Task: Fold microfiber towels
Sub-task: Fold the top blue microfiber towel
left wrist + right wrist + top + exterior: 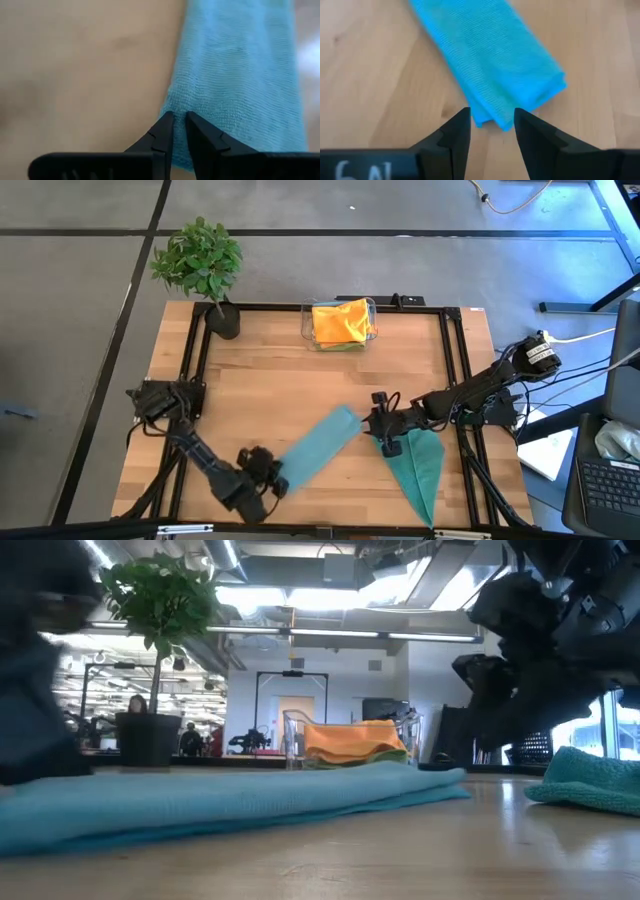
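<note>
Pinching blue towel [235, 75] end, left gripper [180, 131] jaws

Table [300, 390]: pale wood, smooth, matt, framed in black metal. Blue towel [318, 446]: soft cloth, fine ribbed knit, matt. Teal towel [420, 470]: same napped cloth. Bin [372, 320]: clear glossy plastic, holding orange cloth [340, 321]. Left gripper [179, 131]: smooth matt black plastic.

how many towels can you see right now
4 at least: blue towel between the grippers, teal towel front right, orange towel over a green towel in the bin; more may hide there.
</note>
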Available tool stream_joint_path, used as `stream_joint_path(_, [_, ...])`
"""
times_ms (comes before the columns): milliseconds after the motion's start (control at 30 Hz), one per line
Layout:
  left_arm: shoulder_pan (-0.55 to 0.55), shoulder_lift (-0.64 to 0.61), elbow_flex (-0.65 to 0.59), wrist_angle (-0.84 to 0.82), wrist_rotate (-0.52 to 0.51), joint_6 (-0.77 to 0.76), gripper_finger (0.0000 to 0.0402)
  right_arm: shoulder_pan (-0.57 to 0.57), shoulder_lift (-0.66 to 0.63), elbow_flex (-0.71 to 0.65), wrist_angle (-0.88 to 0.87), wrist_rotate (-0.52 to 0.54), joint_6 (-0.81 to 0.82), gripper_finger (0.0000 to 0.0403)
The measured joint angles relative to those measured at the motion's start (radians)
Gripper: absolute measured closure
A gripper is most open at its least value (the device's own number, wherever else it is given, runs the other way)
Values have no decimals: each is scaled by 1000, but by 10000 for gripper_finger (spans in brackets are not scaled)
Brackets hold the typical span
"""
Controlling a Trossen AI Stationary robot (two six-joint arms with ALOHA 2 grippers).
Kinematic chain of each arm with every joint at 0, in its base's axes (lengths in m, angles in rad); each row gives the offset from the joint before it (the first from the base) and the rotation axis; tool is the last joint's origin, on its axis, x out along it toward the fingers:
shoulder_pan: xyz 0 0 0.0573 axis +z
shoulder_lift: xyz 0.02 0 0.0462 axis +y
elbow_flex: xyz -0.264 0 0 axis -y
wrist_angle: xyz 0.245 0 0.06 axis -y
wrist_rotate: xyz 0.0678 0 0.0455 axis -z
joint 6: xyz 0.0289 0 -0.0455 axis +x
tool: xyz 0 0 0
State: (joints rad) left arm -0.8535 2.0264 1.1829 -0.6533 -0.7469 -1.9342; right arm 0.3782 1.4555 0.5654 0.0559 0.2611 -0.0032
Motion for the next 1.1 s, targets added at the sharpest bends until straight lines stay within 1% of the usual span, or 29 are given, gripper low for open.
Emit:
stream_joint_path(100, [-23, 6, 36, 51, -32, 16, 351, 0, 9, 2, 50, 12, -1, 249])
stream_joint_path(167, [-15, 6, 73, 57, -33, 68, 351, 0, 20, 2, 53, 0, -20, 249])
stream_joint_path(233, [-2, 5, 102, 55, -51, 138, 351, 2, 45, 2, 52, -51, -51, 249])
stream_joint_path(300, [11, 5, 135, 52, -108, 226, 351, 6, 77, 2, 51, -115, -82, 249])
stream_joint_path(367, [20, 4, 169, 54, -165, 337, 351, 16, 113, 2, 90, -127, -106, 249])
stream_joint_path(467, [32, 4, 211, 54, -203, 531, 351, 38, 153, 4, 159, -40, -136, 249])
stream_joint_path(567, [40, 2, 216, 73, -201, 647, 351, 65, 169, 22, 165, 87, -172, 249])
stream_joint_path(633, [40, 2, 210, 73, -203, 658, 351, 75, 175, 26, 170, 163, -198, 249])
stream_joint_path(700, [42, 2, 198, 74, -202, 652, 351, 78, 193, 26, 165, 205, -219, 249])
stream_joint_path(833, [44, 2, 179, 83, -190, 627, 351, 77, 243, 26, 165, 213, -242, 257])
stream_joint_path(933, [41, 2, 176, 86, -186, 627, 351, 83, 270, 29, 196, 213, -264, 279])
stream_joint_path(1100, [41, 2, 176, 87, -184, 627, 351, 102, 274, 27, 212, 237, -290, 335])
